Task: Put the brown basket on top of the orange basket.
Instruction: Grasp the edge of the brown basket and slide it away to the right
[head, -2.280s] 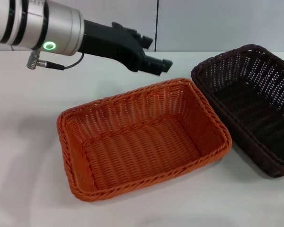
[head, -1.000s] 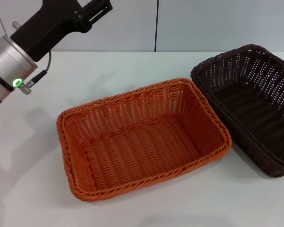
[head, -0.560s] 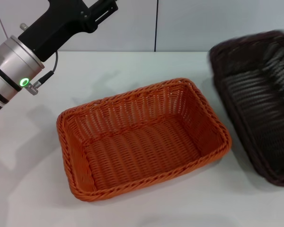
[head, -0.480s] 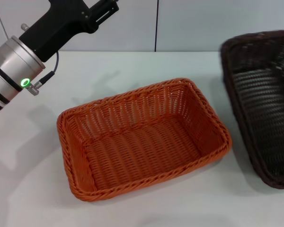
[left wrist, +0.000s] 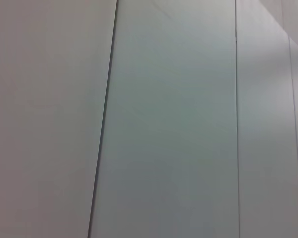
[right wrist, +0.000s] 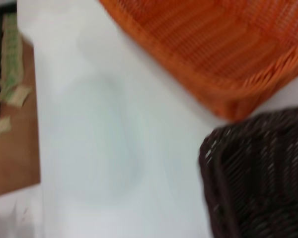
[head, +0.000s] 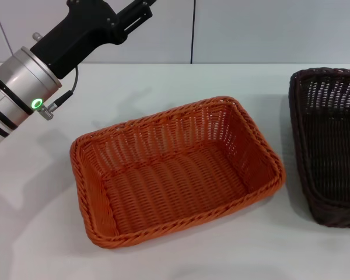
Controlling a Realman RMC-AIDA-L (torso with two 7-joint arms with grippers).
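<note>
Because the brown basket (head: 329, 146) sits well right of the orange basket (head: 175, 169) with both grippers' jaws at least part open, an insecure rim grasp could drop or tilt it during transfer.

brown basket (head: 329, 149) beside orange basket (head: 175, 169) — apart.

The plain white counter (head: 181, 81) carries a bright orange rectangular woven wicker basket (head: 175, 172) at its middle and a dark brown woven wicker basket (head: 332, 151) just beside it, apart.
</note>
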